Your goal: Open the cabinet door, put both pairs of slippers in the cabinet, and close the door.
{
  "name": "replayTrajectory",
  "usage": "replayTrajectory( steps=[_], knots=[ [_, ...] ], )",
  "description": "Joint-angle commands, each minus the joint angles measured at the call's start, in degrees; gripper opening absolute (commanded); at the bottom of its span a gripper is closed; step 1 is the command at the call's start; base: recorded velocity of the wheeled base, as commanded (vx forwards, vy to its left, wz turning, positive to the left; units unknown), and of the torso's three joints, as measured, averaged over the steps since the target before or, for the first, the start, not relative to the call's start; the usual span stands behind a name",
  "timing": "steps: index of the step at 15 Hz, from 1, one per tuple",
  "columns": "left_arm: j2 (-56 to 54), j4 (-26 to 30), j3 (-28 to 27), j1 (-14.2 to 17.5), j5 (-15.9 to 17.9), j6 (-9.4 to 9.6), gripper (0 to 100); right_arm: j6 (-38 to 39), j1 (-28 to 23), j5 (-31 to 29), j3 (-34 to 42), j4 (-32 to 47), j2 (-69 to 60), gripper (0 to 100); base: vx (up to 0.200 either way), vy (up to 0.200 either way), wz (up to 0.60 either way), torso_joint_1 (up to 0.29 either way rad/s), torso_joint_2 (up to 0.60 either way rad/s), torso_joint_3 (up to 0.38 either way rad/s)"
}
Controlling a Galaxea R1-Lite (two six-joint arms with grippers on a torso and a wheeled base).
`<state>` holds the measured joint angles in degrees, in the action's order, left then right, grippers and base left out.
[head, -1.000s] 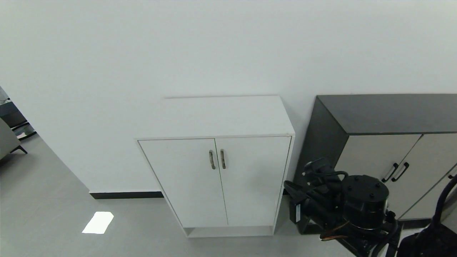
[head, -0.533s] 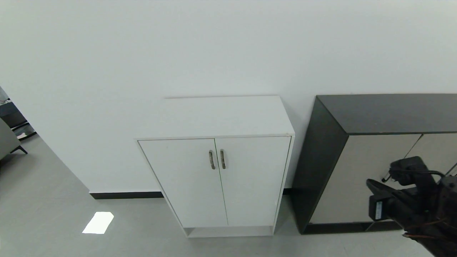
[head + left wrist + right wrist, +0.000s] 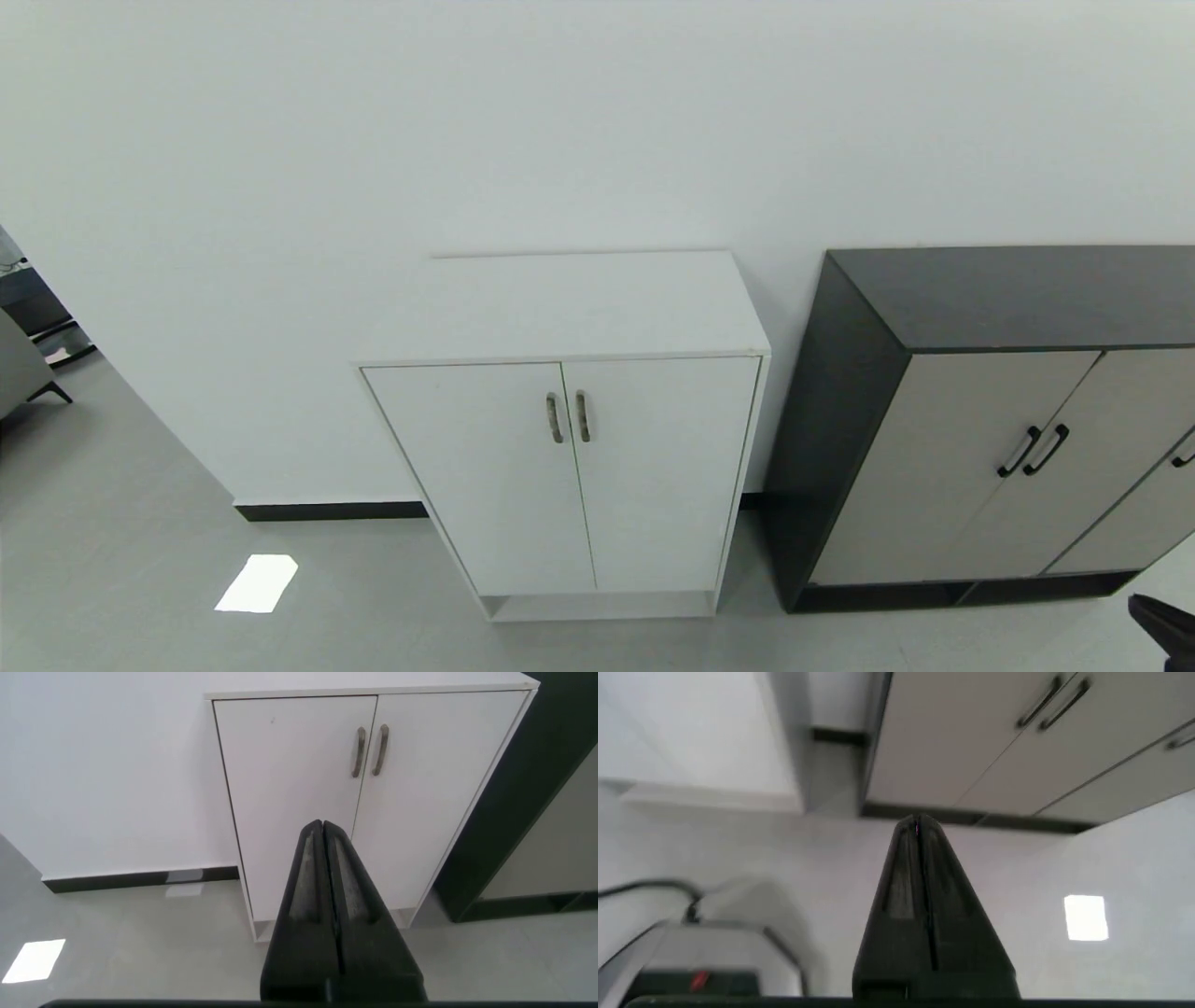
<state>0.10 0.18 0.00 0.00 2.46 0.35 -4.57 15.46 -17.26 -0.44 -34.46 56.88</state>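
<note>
Cabinet (image 3: 597, 308) white, both doors (image 3: 495, 476) closed, twin handles (image 3: 569, 416) centred; left gripper (image 3: 323, 827), right gripper (image 3: 918, 821) jaws closed, empty

The white cabinet (image 3: 569, 308) stands with both doors (image 3: 485, 467) shut, so its inside is hidden. The dark cabinet (image 3: 1008, 294) just beside it runs off the head view's right edge, only the lower corner of its far end seen. A grey seat (image 3: 17, 373) is cut by the left edge. At the lower right corner the dark fingers of the right gripper poke in.
</note>
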Motion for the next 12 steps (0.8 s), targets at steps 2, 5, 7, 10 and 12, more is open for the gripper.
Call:
replayTrajectory(
  steps=[2, 5, 7, 10, 12],
  knots=[
    [0.08, -0.01, 0.00, 0.00, 0.00, 0.09, 0, 4.22, -0.43, 3.64, 0.35, 13.72, -16.54, 0, 0.000, 0.000, 0.00, 0.000, 0.00, 0.000],
    [0.08, -0.01, 0.00, 0.00, 0.09, 0.09, 0, 4.66, -0.34, 4.87, 0.26, 23.74, -26.47, 0, 0.000, 0.000, 0.00, 0.000, 0.00, 0.000],
    [0.08, -0.01, 0.00, 0.00, 0.09, 0.09, 0, 4.57, -0.08, 6.72, 0.26, 31.91, -34.56, 0, 0.000, 0.000, 0.00, 0.000, 0.00, 0.000],
    [0.08, -0.01, 0.00, 0.00, 0.09, 0.09, 0, 4.66, -0.16, 14.45, -0.18, 33.06, -38.69, 0, 0.000, 0.000, 0.00, 0.000, 0.00, 0.000],
    [0.08, -0.01, 0.00, 0.00, 0.09, 0.00, 0, 3.60, -0.43, 16.21, 0.26, 34.20, -40.71, 0, 0.000, 0.000, 0.00, 0.000, 0.00, 0.000]
  ],
)
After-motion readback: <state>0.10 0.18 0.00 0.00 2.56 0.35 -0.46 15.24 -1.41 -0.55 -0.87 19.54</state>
